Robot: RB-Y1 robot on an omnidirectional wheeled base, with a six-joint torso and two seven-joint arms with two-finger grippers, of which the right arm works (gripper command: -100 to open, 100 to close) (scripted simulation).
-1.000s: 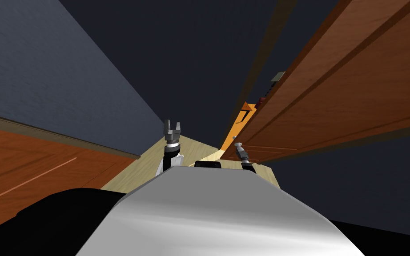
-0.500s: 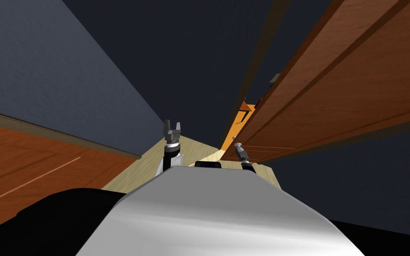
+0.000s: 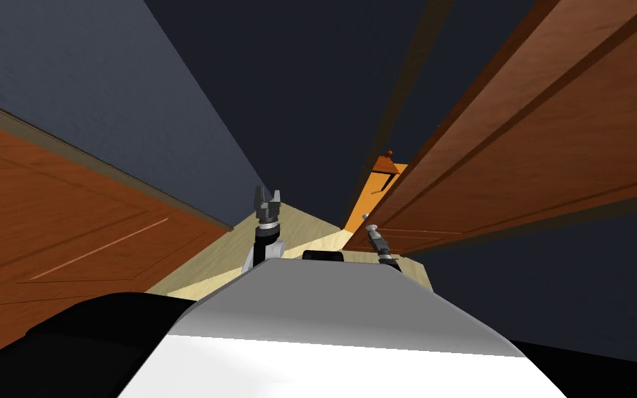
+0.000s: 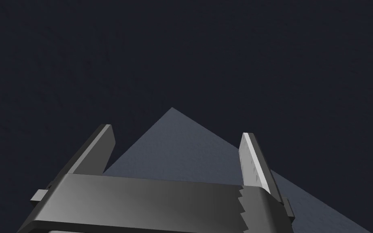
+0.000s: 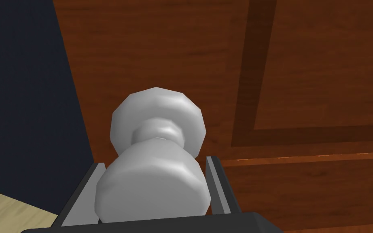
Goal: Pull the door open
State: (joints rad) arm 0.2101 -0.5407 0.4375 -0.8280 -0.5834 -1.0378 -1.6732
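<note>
Right hand [image 5: 154, 163] clenched on the pale grey knob [image 5: 153, 190], its fingers pressing the knob's sides. The brown panelled door [image 5: 323, 60] stands ajar at the robot's right. Left hand [image 4: 177, 139] is released, raised forward, apart from the door. Risk: the smooth, rounded knob may slip from the thin fingers if the pull strays from the door's swing arc.

A dark blue-grey wall [image 3: 103, 90] runs along the left, with a brown panelled wooden surface [image 3: 48, 235] below it, edged by a duller trim strip. Pale wood-plank floor [image 3: 206, 266] lies ahead. Farther off stands an orange piece of furniture [image 3: 362, 207], brightly lit
</note>
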